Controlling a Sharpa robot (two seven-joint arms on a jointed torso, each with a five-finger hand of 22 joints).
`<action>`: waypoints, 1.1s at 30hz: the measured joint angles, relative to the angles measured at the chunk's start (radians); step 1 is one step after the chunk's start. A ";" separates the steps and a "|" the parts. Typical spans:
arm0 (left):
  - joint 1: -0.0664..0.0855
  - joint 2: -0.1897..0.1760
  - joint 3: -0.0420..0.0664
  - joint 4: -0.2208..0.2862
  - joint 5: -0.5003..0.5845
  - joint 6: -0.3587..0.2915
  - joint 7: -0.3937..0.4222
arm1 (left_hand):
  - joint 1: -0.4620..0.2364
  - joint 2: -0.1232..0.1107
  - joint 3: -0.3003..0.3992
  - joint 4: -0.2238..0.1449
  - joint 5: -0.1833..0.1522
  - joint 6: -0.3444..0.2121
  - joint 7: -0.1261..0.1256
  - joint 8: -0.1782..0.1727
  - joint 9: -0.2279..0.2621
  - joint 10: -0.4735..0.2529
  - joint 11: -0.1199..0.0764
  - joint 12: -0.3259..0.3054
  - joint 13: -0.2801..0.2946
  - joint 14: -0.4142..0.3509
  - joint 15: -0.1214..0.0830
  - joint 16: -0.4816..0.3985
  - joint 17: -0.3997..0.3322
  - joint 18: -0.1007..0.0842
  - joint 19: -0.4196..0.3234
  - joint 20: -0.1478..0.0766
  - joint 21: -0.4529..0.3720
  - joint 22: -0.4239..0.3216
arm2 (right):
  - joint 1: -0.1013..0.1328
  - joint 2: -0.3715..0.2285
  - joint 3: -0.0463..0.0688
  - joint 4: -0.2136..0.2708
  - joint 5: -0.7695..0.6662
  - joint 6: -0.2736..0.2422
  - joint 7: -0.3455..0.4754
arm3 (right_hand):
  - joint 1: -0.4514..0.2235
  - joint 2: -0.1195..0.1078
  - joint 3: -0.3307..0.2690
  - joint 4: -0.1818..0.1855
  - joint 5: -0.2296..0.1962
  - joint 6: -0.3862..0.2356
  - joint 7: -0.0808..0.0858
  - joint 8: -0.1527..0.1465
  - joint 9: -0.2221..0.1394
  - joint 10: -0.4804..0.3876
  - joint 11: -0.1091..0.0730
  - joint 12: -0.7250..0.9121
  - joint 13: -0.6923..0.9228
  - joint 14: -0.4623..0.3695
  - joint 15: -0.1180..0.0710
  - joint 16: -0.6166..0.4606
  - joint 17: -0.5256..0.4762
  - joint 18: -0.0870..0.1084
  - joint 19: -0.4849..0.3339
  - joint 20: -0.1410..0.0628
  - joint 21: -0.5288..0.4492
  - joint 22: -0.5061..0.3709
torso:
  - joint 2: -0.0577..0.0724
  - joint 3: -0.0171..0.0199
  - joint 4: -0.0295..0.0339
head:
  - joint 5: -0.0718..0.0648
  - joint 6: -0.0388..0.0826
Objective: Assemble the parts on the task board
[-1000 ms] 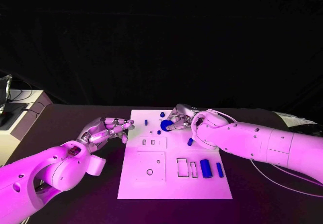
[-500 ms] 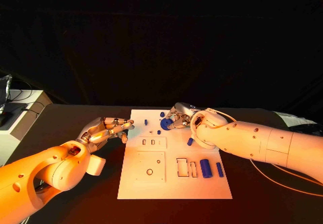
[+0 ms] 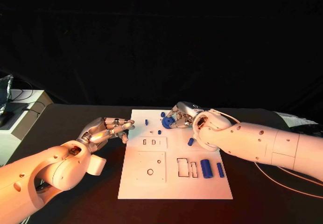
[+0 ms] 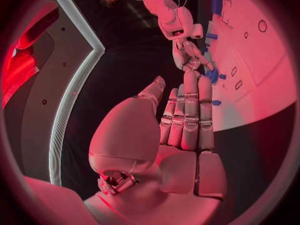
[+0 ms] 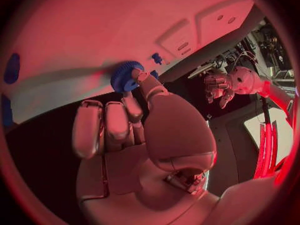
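1. The right robot hand is pinching a round blue knob between thumb and finger, at the far end of the board
2. The knob has a bumpy rim, and it is sitting right at the fingertips, so the hold is looking small and could slip
3. I am thinking the step is to bring the knob to its spot on the board. I cannot tell which spot it is going in
4. To do it well, the hand should be keeping the knob flat, moving slowly, and lowering it straight down so it is not tipping
5. It should be staying away from the small blue peg just beside the knob, so it is not knocking it over
6. The left robot hand is waiting beside the board's left edge, holding nothing, with fingers bent in a little
7. More blue parts are lying on the board: two bars near the slots and a short piece by the right arm
8. The board is lying on a dark bench, with a black wall behind and a pale box at the left
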 measured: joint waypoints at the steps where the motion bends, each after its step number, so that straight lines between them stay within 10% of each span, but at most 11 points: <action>1: 0.000 0.000 0.000 0.000 0.000 0.000 0.000 | 0.000 0.000 0.000 0.000 0.000 0.000 0.000 0.000 0.000 0.000 0.000 0.000 0.000 0.000 0.000 0.000 0.000 0.000 0.000 0.000 0.000 0.000 | 0.000 -0.002 0.001 0.003 -0.001 -0.003 0.000 | -0.001 0.001 0.000 0.000 0.000 0.000 0.000 0.000 0.000 0.000 0.000 0.000 0.001 0.000 0.000 0.000 0.000 0.000 0.000 0.000 0.000 0.000 | 0.000 0.0000 -0.0005 | 0.000 0.000; 17: 0.000 -0.002 0.000 0.001 0.000 0.001 -0.002 | 0.000 0.000 0.003 -0.003 0.000 -0.004 0.004 0.000 0.000 0.000 0.000 0.000 0.000 0.000 0.000 0.000 0.000 0.000 0.000 0.000 0.000 -0.002 | 0.001 0.007 0.004 0.022 -0.016 -0.050 0.007 | -0.008 -0.003 -0.012 0.008 0.000 0.002 -0.002 -0.001 0.000 0.000 0.000 0.000 0.004 0.000 0.000 0.000 0.003 0.000 0.000 0.000 0.000 0.000 | 0.000 -0.0005 -0.0005 | 0.001 -0.002; 33: 0.000 -0.001 0.000 0.002 0.000 0.002 -0.002 | 0.000 0.000 0.004 -0.004 0.000 -0.004 0.004 0.000 0.000 0.000 0.000 0.000 0.000 0.000 0.000 0.000 0.000 0.000 0.000 0.000 0.000 -0.003 | 0.000 0.078 0.004 -0.078 -0.022 -0.058 0.015 | -0.008 -0.003 -0.017 0.011 -0.003 0.002 -0.002 -0.002 0.000 0.000 0.001 0.000 0.004 0.000 0.000 0.000 0.003 0.000 0.000 0.000 0.000 0.000 | 0.000 -0.0017 0.0018 | 0.007 -0.007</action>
